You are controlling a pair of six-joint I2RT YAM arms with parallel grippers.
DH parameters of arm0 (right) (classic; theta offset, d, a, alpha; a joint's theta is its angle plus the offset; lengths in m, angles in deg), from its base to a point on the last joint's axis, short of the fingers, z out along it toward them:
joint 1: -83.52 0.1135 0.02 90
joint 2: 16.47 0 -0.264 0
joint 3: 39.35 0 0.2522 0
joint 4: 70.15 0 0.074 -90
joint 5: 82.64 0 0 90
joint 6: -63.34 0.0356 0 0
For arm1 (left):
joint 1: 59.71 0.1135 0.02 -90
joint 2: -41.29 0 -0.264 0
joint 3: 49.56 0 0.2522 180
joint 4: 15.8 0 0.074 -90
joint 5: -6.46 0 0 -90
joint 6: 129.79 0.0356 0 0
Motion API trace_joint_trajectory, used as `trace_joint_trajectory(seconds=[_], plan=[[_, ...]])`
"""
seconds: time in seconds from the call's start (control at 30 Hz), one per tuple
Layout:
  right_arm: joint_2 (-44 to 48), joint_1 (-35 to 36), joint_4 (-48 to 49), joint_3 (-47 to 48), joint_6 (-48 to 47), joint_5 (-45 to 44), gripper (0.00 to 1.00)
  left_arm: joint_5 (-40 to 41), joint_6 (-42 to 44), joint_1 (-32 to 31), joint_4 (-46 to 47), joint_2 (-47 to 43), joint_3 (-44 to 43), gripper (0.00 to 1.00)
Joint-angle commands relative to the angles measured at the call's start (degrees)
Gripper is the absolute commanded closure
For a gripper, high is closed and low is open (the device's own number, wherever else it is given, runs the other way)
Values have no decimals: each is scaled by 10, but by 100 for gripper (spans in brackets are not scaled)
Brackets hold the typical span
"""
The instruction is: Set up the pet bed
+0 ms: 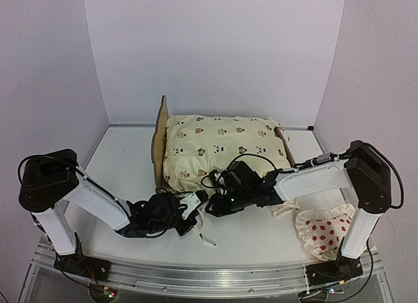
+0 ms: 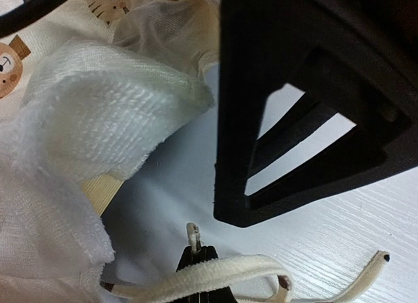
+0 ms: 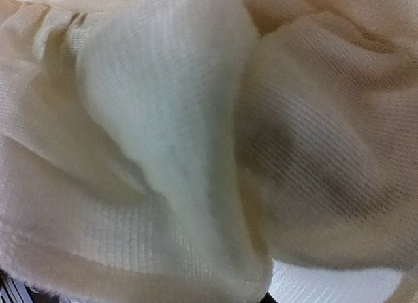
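Left end effector [image 1: 194,206] and right end effector [image 1: 219,205], nearly touching, at the near edge of the bed [image 1: 160,130].
The left is shut; whether the right is apart or together cannot be told. Cover [image 1: 222,143] drapes the bed, mid-counter [image 1: 127,156]; bare counter lies left and near, pillow [image 1: 323,231] at the right front.

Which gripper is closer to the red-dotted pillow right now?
Right, by a small margin. The right gripper is at the front edge of the cover, to the left of the red-dotted pillow. The left gripper is just beyond it, farther left.
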Motion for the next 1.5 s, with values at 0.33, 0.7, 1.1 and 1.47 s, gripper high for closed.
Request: trace_joint_trajectory(seconds=[0.33,0.7,1.1,1.47], plan=[[-19,-4,14,16,-42,48,67,-42,30,3,43,14,-7,100],[-5,-5,17,21,-16,60,57,-50,33,4,44,19,-8,100],[-14,-15,67,17,46,85,58,-60,41,3,68,16,5,100],[-35,-16,93,22,122,94,61,-51,44,3,93,10,18,100]])
